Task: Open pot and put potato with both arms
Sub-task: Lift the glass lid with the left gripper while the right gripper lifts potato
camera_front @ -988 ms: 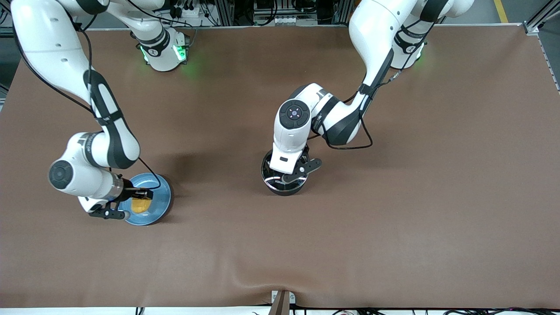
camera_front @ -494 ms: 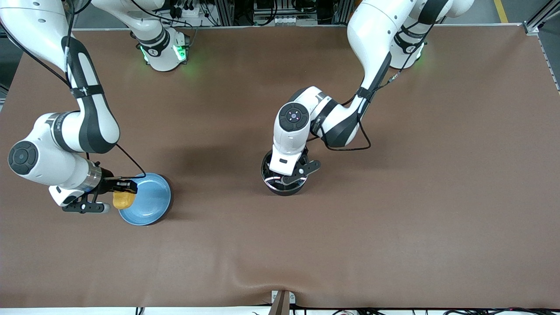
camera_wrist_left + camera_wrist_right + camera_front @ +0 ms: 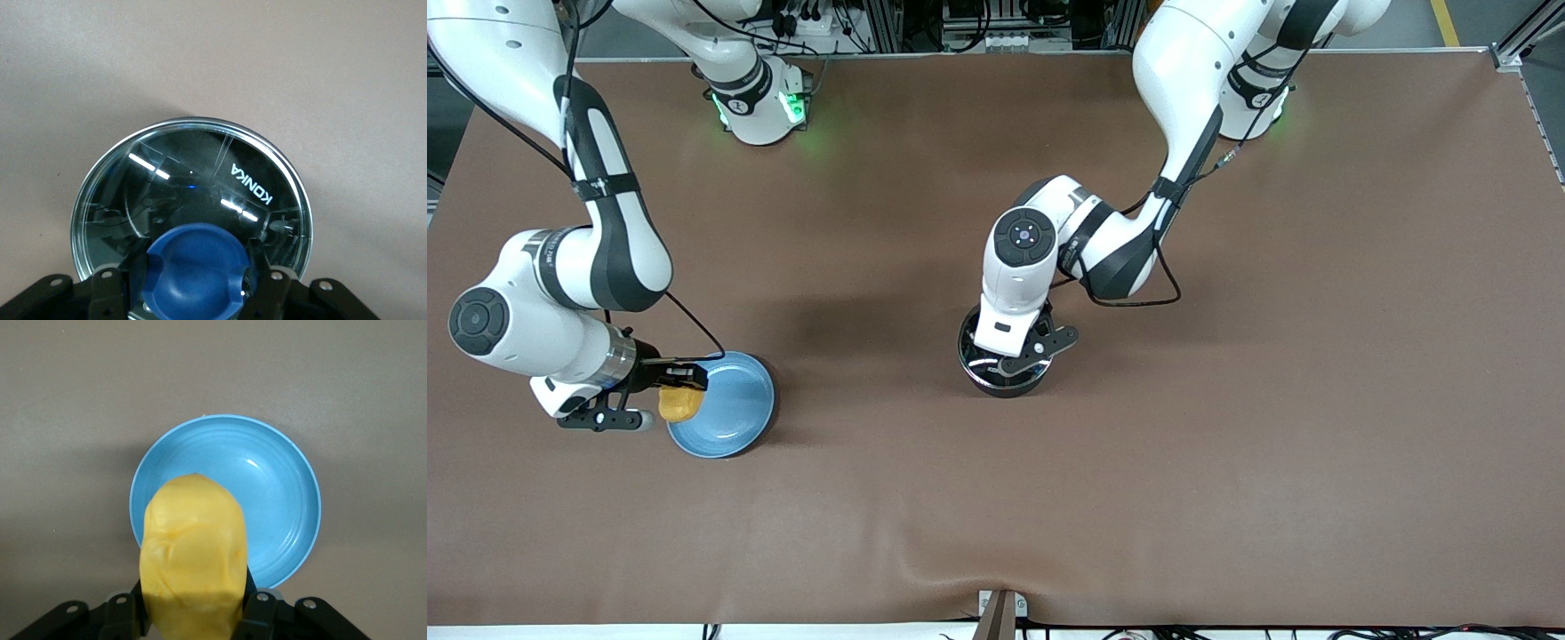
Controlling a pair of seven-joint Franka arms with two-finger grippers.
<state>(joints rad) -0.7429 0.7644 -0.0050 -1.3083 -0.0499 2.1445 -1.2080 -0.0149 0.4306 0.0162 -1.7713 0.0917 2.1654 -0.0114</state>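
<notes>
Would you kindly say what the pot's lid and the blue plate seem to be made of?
The lid looks like clear glass with a metal rim: it shows sharp reflections. The plate looks like glossy plastic or glazed ceramic, given its highlight; which one is unclear.

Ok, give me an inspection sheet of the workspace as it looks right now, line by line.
Surface: brown table cover, straight at the edge nearest the front camera.
Pot: black pot mid-table, glass lid on it.
Potato: potato lifted, over the rim of the blue plate.
Clutter: nothing seen.
Left claw: left claw around the lid's blue knob; a firm grip cannot be told.
Right claw: right claw shut on the potato.
Cables: black cable looping along the right arm; another at the left arm's wrist.
Surroundings: frames and wiring above the table's top edge.
</notes>
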